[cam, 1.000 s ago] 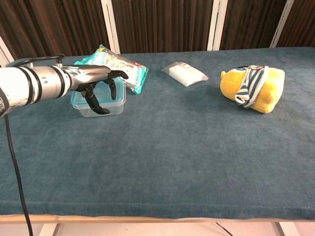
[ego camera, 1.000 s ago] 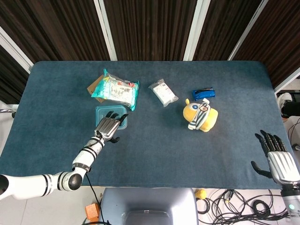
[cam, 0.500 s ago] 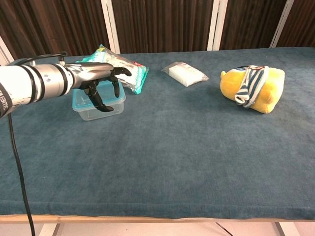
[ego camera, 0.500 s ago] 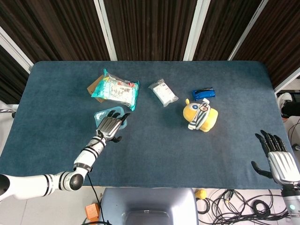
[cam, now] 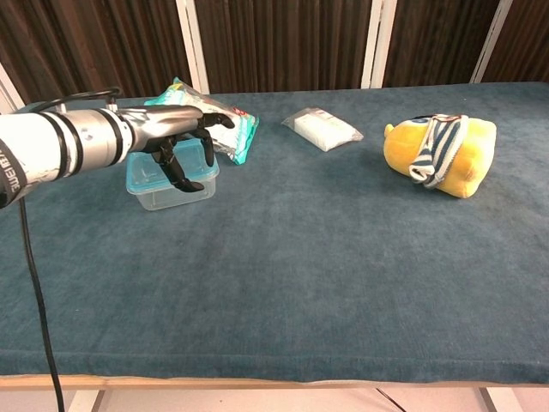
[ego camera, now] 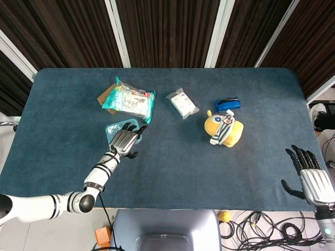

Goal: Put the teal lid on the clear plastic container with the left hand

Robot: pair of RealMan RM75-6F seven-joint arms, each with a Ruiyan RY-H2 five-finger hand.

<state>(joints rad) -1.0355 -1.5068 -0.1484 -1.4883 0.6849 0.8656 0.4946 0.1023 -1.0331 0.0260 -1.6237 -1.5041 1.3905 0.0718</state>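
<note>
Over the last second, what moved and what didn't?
The left hand lifted slightly off the teal lid, which already sits on the clear plastic container; its fingers hang spread above it, holding nothing. Container, right hand and plush toy unchanged.

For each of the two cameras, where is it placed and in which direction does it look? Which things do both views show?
Head view: sits high, looks almost straight down on the blue table; shows the left hand and arm over the clear plastic container, and the right hand off the table's near right corner.
Chest view: sits low at the near edge, looks across the table toward the curtains; shows only the left hand and forearm.
Shared: left hand, container with teal lid, snack bag, white packet, yellow plush toy.
</note>
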